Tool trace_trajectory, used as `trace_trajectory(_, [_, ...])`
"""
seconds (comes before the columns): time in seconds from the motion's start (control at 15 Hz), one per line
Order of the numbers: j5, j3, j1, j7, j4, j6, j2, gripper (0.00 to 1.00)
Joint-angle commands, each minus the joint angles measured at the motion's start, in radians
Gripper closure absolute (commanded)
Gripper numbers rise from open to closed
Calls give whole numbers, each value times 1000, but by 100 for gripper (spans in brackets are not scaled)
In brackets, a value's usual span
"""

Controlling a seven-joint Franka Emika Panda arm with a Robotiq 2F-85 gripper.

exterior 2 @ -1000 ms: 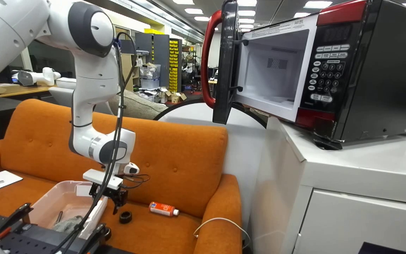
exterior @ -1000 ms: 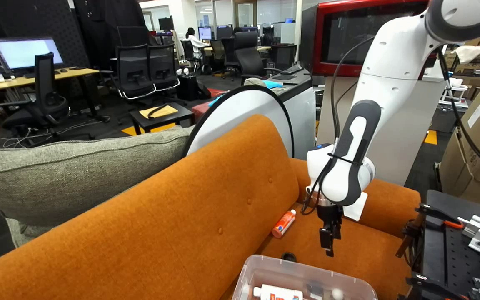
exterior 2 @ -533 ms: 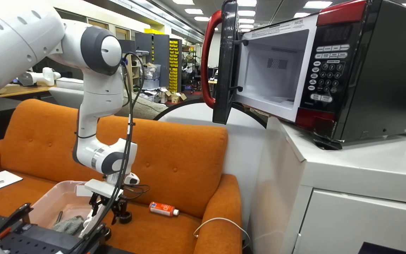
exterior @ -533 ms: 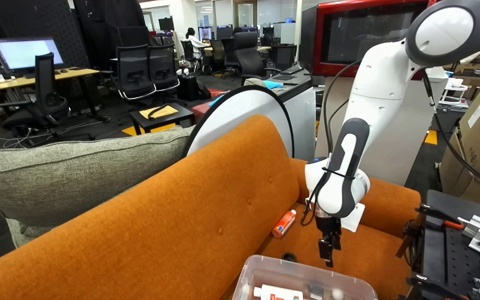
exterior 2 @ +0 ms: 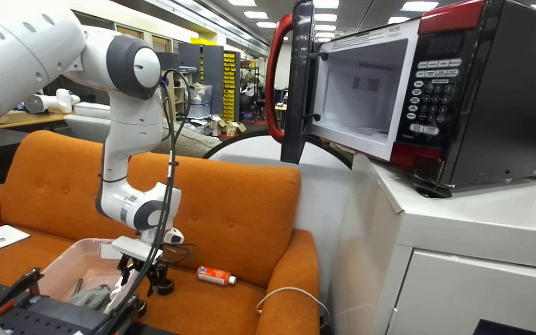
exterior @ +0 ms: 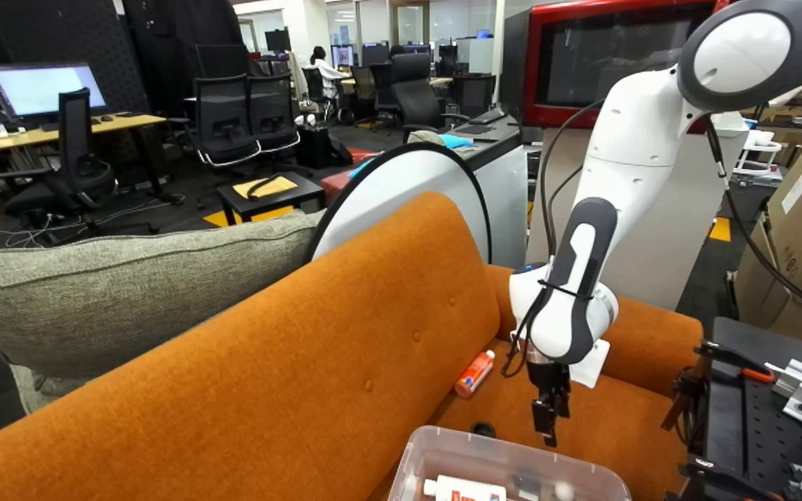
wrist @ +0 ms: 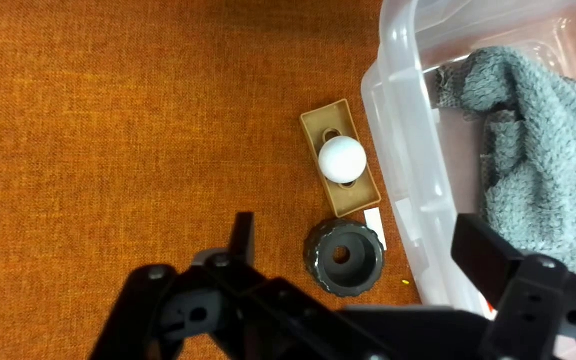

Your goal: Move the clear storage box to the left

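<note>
Two fingers (wrist: pixel 485 257) are standing apart in the wrist view, one appearing over the clear storage box (wrist: pixel 420 165) and the other over the orange surface (wrist: pixel 143 125); whether either is touching the box, I cannot tell. Between the two in that view, one dark ribbed wheel (wrist: pixel 355 267) is lying on the surface. Just beside it one tan block (wrist: pixel 359 195) is resting, carrying one white ball (wrist: pixel 342 160), and one white strip (wrist: pixel 375 227) is lying near both, close to the box's wall.

The one clear storage box is standing on the surface, right next to these small things. It is holding one grey cloth (wrist: pixel 543 165) and, as an exterior view is showing, one white bottle (exterior: pixel 469 486); the edge of that view is cutting off part of the box. One white arm (exterior 2: pixel 135 111) is hanging above.

Farther out, one orange bottle (exterior 2: pixel 214 275) with a white cap is lying on its side in both exterior views, near the sofa's backrest (exterior 2: pixel 249 200) and well apart from the box. In an exterior view one dark ring (exterior 2: pixel 165 286) is lying between box and orange bottle; I cannot tell whether it is the wheel. One thin cable (exterior 2: pixel 291 288) is draping over the sofa's armrest (exterior 2: pixel 291 260), and one microwave (exterior 2: pixel 496 102) is standing with its door open on one white cabinet (exterior 2: pixel 472 223).
</note>
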Motion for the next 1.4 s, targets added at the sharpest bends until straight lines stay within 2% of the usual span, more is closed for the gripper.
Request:
trace_trajectory(0.0, [-9,35,-31,-21,33,-17,35,0])
trace_trajectory(0.47, [1,44,-42,-7,105,-10,120,0])
trace_trajectory(0.8, [10,90,-142,-55,88,-2,78,0])
trace_trajectory(1.0, [14,141,-200,-103,78,-5,50,0])
trace_trajectory(1.13, [16,166,-222,-122,78,-5,41,0])
trace_trajectory(1.33, [18,165,-231,-126,85,0,51,0])
